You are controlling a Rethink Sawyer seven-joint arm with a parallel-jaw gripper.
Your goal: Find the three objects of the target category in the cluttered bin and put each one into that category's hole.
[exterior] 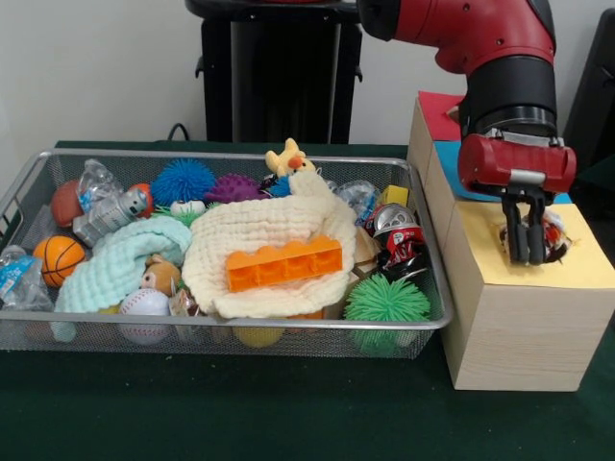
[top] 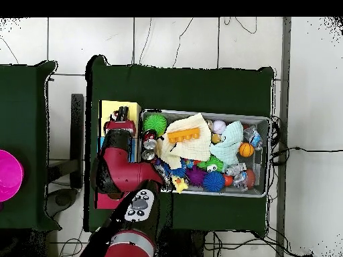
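My gripper hangs over the yellow-topped section of the wooden box, at its hole. Its fingers are shut on a crushed red, white and black can, which shows on both sides of them, level with the yellow top. From above, the gripper sits at the near edge of the yellow section. Another crushed red can lies at the right end of the wire bin, next to a green spiky ball. The overhead view shows this can too.
The bin holds a cream cloth with an orange brick on it, a mint cloth, balls, crushed plastic bottles and a yellow plush duck. The box also has blue and red sections behind the yellow one.
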